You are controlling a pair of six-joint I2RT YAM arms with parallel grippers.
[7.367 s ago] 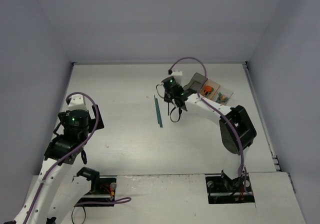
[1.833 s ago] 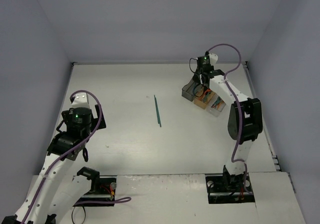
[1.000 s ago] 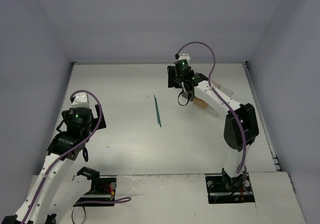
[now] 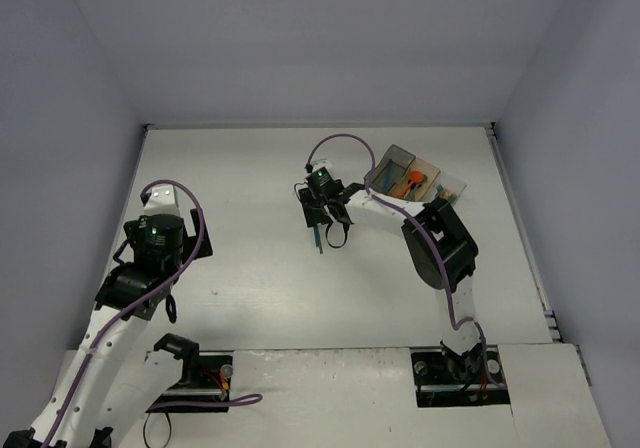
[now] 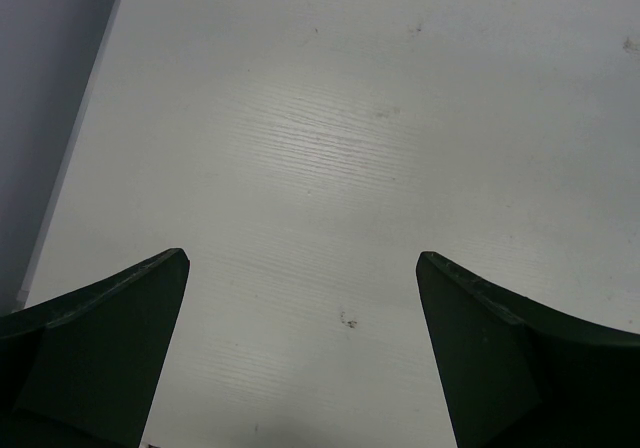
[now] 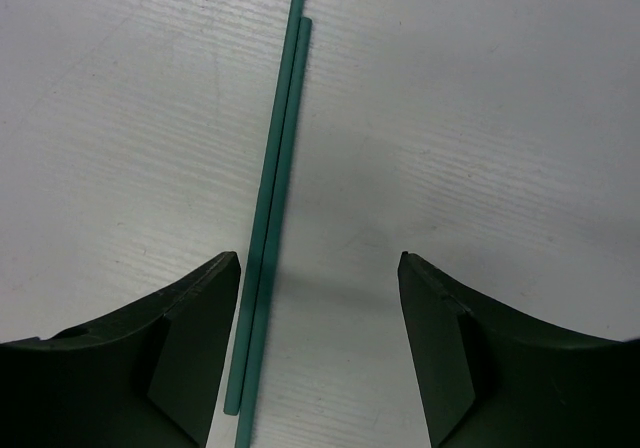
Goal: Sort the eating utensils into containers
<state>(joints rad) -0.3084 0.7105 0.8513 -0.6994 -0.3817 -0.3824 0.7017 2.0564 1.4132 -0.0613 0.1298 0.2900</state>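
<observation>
Two slim teal utensils [image 6: 272,218] lie side by side on the white table, running away from me. My right gripper [image 6: 320,268] hangs open above them, with the pair just inside its left finger [image 6: 150,358] and untouched. From above, the right gripper [image 4: 330,230] covers most of the teal utensils [image 4: 320,244]. The containers stand in a row at the back right: a dark grey one [image 4: 394,161], an orange-tan one [image 4: 420,178] holding orange pieces, and a clear one [image 4: 450,190]. My left gripper [image 5: 303,260] is open over bare table at the left.
The table's left edge [image 5: 70,168] meets a grey wall beside my left gripper. The right arm's elbow [image 4: 438,243] sits in front of the containers. Walls close in the table on three sides.
The right arm has swung from the containers leftward and toward the near side, and now hovers over the teal utensils. The left arm has not moved.
</observation>
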